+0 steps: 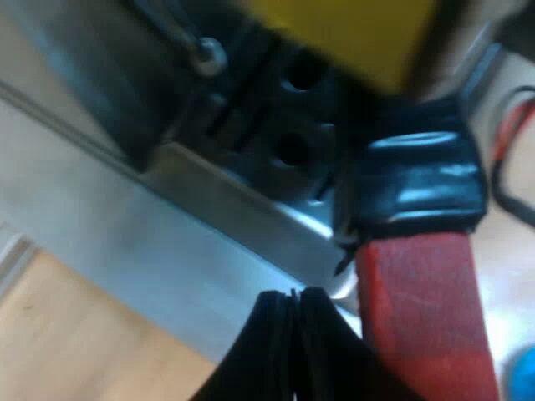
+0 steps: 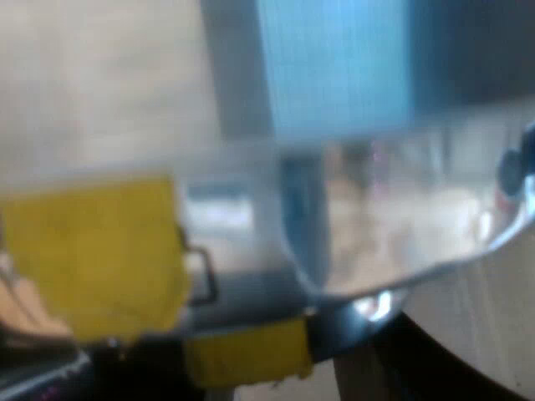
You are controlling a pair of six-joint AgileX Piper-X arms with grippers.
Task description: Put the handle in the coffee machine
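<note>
Two fingers (image 1: 272,342) lying shut beside the handle (image 1: 422,251)

The left gripper (image 1: 294,294) is showing its black fingers pressed together, gripping nothing. The handle is lying just beside them, its red end nearest and its dark part reaching toward the machine (image 1: 209,225), close to the metal front edge and the dark holed face under a yellow patch (image 1: 351,33). Whether it is locked in I cannot tell. Wooden bench (image 1: 75,342) is showing below the metal. From the right wrist, a yellow block (image 2: 92,251) and a blue panel (image 2: 334,67) are sitting near a shiny curved rim (image 2: 435,251).
</note>
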